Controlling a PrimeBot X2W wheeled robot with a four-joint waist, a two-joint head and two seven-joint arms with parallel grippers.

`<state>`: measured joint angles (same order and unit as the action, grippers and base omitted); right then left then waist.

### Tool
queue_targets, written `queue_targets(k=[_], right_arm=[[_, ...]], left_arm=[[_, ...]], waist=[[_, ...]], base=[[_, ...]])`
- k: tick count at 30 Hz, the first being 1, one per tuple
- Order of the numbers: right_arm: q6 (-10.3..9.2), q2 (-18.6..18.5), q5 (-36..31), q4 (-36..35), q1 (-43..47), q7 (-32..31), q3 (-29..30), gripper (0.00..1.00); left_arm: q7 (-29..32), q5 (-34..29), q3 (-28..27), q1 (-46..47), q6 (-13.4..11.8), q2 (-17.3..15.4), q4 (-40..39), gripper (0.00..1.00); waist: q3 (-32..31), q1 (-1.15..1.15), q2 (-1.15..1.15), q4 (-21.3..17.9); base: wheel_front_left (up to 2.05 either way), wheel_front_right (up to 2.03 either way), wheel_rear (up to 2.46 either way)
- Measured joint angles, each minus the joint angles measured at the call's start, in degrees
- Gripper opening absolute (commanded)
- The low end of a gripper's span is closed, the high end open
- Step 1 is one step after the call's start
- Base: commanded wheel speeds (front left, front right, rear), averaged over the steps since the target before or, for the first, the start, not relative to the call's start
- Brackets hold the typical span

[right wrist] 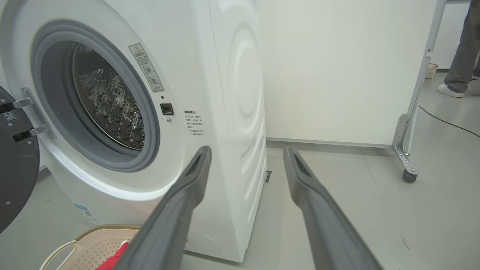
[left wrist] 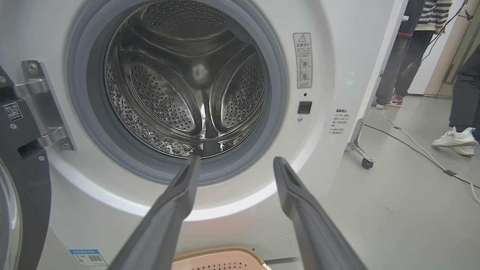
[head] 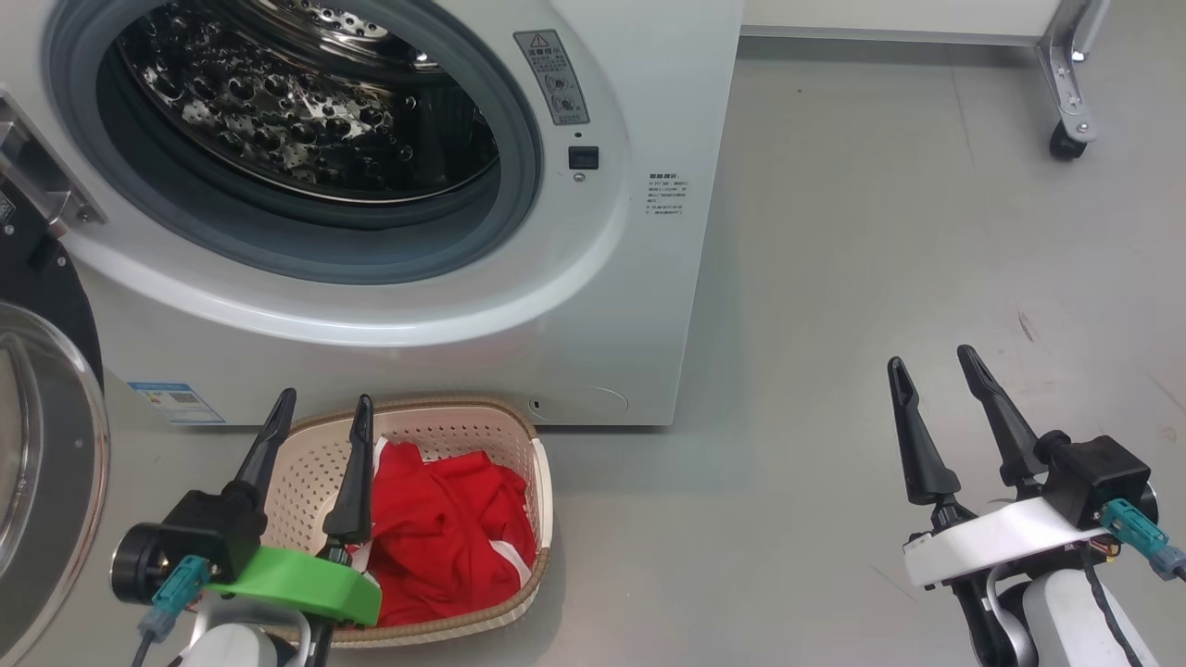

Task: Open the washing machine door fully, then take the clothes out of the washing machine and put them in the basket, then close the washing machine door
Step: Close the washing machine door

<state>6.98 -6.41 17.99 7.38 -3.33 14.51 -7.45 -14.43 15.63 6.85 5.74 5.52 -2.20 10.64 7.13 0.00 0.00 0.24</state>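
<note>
Washing machine door [head: 46, 445] hangs open at the frame's left, just left of the left gripper [head: 324, 398], far from the right gripper [head: 929, 358]; both spread-fingered, empty

Red clothes [head: 445, 519] lie in the cream basket [head: 543, 482] before the white washing machine [head: 630, 306], its black-rimmed door [head: 42, 463] swung open.

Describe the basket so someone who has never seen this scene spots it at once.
Find the big white washing machine, its round opening showing a steel drum. On the grey floor just in front of its base sits the basket. It is cream plastic with perforated sides and a brown woven-look rim, and red clothes are piled inside it.
</note>
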Motion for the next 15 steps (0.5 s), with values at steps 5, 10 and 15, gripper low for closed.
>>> queue_targets(k=[5,10,15], right_arm=[[0.00,0.0,0.0,0.0,0.0,0.0,0.0,1.00],[0.00,0.0,0.0,0.0,0.0,0.0,0.0,1.00],[0.00,0.1,0.0,0.2,0.0,0.0,-0.1,1.00]], left_arm=[[0.0,0.1,0.0,0.0,-0.3,0.0,-0.1,1.00],[0.0,0.1,0.0,0.0,-0.5,0.0,-0.4,1.00],[0.0,0.3,-0.3,0.0,-0.7,0.0,-0.5,1.00]], waist=[[0.1,0.00,0.00,0.1],[0.2,0.00,0.00,0.1],[0.3,0.00,0.00,0.1]], base=[[-0.84,0.84,0.00],[-1.05,1.05,0.00],[-1.25,1.25,0.00]])
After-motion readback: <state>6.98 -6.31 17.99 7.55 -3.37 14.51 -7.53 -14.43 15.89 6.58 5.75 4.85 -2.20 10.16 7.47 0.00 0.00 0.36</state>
